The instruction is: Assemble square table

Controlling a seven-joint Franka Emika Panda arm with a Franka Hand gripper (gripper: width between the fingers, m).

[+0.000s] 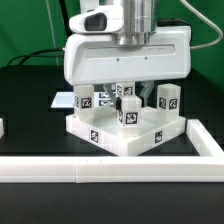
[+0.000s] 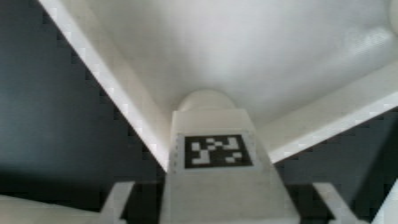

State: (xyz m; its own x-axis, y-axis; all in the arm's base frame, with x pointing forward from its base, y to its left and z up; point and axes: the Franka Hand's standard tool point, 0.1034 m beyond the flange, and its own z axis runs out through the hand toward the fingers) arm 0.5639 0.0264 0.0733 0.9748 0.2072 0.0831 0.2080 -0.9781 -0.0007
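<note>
**Gripper closed on a leg above the tabletop**

The square tabletop lies rim-up in the middle of the black table, tucked just inside the corner of the long white border rail, which runs along its 6 o'clock side and turns up at 3 o'clock. Legs stand upright on or just behind it. I count four tagged ones clearly in the exterior view: one at about 9 o'clock, two near the centre and one at 3 o'clock.

The gripper hangs straight down over a centre leg. In the wrist view that leg sits between the two fingers, which stand partly open on either side. The pads have closed on it, so I would call it held.

My worry is that if the fingers have met the leg off-centre, they could tip it or twist it. A leg gripped askew would probably not line up with a corner socket. The neighbouring legs stand close, and a low or sideways move could knock one over.

There is one tabletop, one rail and one gripper.
</note>
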